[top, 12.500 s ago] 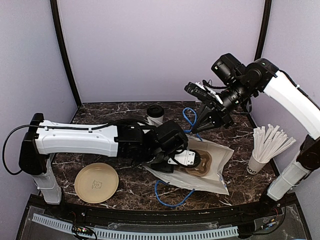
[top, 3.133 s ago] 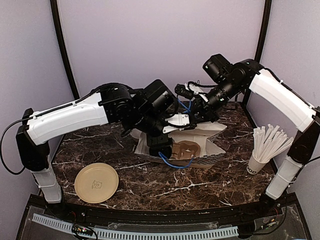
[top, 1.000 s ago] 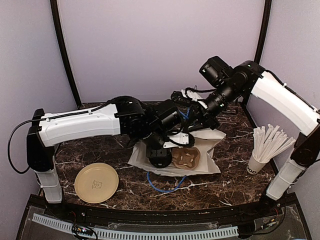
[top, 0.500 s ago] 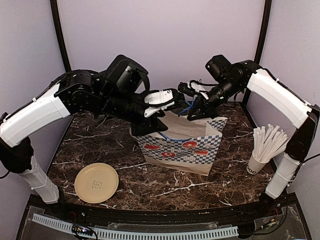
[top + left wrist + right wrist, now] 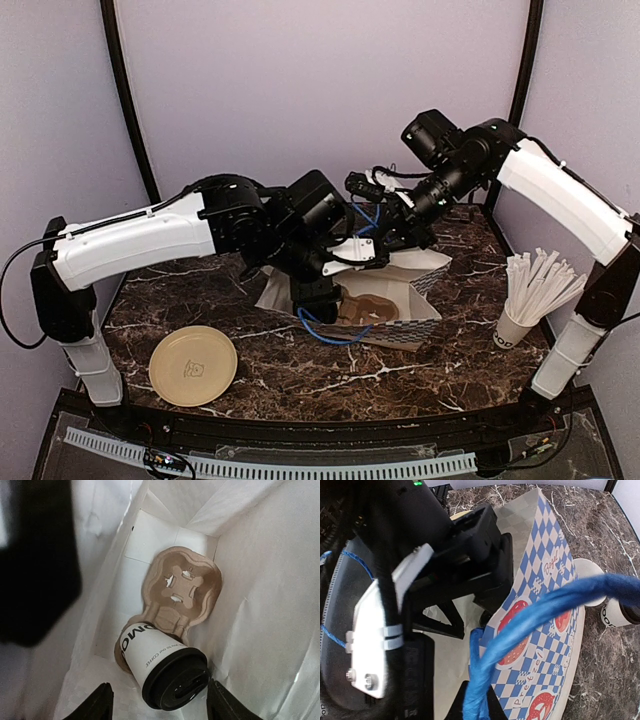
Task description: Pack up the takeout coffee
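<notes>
1. White paper cup with black plastic lid [image 5: 150, 655] lies tilted on brown pulp carrier [image 5: 182, 587] inside white paper bag [image 5: 250, 605]; it may topple and leak.
2. Left end effector [image 5: 159, 702] is spread above the lid; I could knock it.
3. Right end effector [image 5: 472, 705] pinches blue rope handle [image 5: 530, 625]; a slip collapses the bag.

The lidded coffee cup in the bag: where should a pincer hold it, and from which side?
Probably the white wall of the cup below its black lid, coming down through the open top of the bag: the cup leans in the cardboard carrier, sides free.
</notes>
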`<state>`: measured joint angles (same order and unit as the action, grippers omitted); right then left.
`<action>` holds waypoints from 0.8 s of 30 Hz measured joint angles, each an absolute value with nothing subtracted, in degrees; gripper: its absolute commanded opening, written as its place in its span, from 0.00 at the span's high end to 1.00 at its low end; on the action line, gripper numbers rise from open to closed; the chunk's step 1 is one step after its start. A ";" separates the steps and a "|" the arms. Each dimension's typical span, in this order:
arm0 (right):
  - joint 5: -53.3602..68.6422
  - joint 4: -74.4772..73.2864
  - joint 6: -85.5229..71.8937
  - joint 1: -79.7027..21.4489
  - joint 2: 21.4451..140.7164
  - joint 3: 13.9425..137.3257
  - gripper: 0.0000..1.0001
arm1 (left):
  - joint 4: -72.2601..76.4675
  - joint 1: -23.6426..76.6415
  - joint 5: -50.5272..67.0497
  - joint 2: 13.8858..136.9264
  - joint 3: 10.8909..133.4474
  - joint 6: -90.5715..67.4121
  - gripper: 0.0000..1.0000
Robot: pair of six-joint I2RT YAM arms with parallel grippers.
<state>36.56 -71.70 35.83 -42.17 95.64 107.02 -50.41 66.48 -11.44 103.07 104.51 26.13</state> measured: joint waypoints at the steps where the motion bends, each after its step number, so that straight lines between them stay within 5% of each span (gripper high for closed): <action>1: 36.77 -71.79 35.77 -42.30 95.33 107.02 0.96 | -50.70 66.48 -11.49 103.20 104.29 26.15 0.26; 8: 38.00 -72.60 35.46 -43.97 94.43 107.02 0.96 | -49.63 67.40 -13.96 102.89 98.19 25.93 0.06; 13: 39.44 -73.54 35.44 -46.46 94.43 107.02 0.96 | -47.99 68.36 -18.74 103.24 91.55 26.57 0.02; 20: 39.16 -73.60 35.46 -47.18 94.43 107.00 0.96 | -45.91 68.75 -22.90 105.91 91.57 23.29 0.02; 24: 38.15 -74.22 35.48 -47.16 94.56 106.85 0.96 | -44.29 68.79 -24.08 107.26 90.80 23.03 0.18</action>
<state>38.15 -74.22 35.48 -47.16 94.56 106.85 -44.29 68.79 -24.08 107.26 90.80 23.03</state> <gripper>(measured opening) 0.043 0.927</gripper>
